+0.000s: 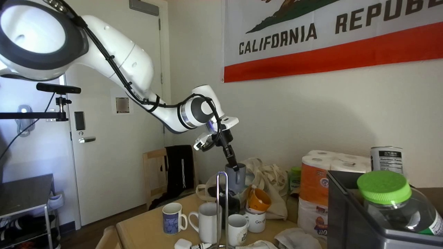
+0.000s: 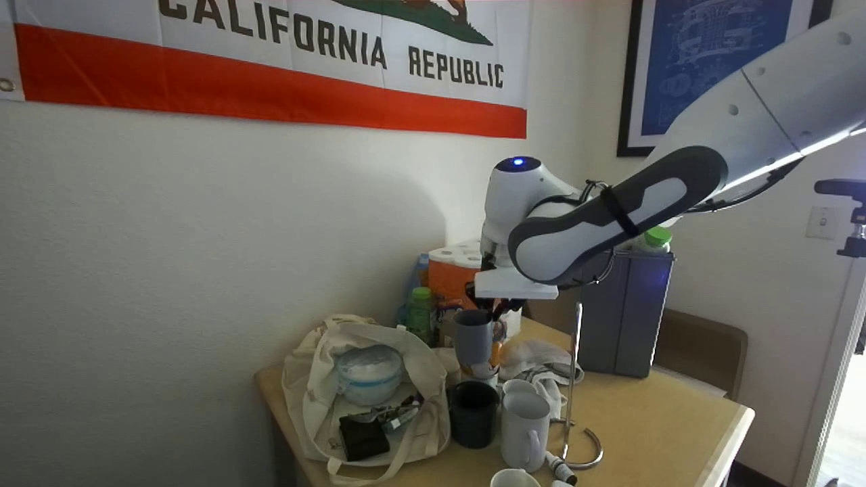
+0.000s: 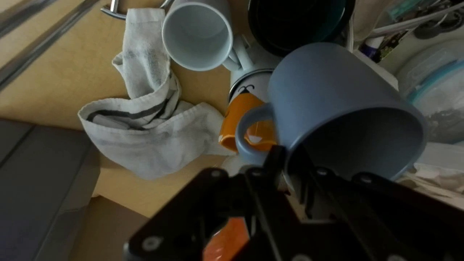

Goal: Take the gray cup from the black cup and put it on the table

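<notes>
The gray cup is a blue-gray mug with a handle, in the wrist view (image 3: 322, 79) and in both exterior views (image 1: 234, 181) (image 2: 472, 341). My gripper (image 3: 289, 156) is shut on its rim, one finger inside and one outside near the handle; it also shows in both exterior views (image 1: 235, 167) (image 2: 492, 312). The gray cup hangs in the air, roughly upright, above the black cup (image 2: 473, 419) and apart from it. The black cup stands on the table (image 2: 676, 419) and partly shows in the wrist view (image 3: 297, 18). The table also shows (image 1: 138, 230).
An orange cup (image 1: 259, 200) sits tilted on a white mug (image 1: 256, 221), beside the held cup. Several white mugs (image 2: 524, 426) stand close by. A metal stand (image 2: 575, 365), a cloth (image 3: 163, 141), a tote bag (image 2: 304, 399) and a dark gray bin (image 2: 612, 338) surround them.
</notes>
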### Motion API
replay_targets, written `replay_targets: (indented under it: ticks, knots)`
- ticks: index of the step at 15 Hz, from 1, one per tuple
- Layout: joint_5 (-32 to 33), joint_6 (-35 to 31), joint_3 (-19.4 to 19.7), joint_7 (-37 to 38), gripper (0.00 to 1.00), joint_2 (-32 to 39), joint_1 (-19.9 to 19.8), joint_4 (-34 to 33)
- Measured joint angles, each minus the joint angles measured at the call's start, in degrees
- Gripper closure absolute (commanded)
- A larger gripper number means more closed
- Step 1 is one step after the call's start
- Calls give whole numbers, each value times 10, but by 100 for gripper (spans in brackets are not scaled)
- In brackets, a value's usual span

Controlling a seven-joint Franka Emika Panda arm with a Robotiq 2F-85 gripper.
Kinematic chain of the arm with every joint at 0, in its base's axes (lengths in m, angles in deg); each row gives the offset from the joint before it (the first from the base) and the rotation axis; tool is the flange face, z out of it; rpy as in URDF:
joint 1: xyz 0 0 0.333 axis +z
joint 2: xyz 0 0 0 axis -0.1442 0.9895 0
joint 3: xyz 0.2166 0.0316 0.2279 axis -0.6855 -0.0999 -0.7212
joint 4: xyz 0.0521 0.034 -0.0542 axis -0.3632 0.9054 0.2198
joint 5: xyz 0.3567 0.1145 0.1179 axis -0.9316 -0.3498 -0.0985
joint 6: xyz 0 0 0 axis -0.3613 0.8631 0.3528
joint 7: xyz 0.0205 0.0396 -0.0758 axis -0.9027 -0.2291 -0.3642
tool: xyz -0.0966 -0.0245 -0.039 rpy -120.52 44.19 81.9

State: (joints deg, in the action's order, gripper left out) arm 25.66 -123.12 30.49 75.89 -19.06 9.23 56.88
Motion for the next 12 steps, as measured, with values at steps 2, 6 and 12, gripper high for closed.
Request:
replay_targets:
  ticks: [2, 6, 12]
  knots:
    - [0, 12, 0, 5, 97, -13, -9, -6]
    - [5, 30, 1, 50, 97, -39, -34, -8]
    - [72, 44, 20, 176, 97, -71, -65, 21]
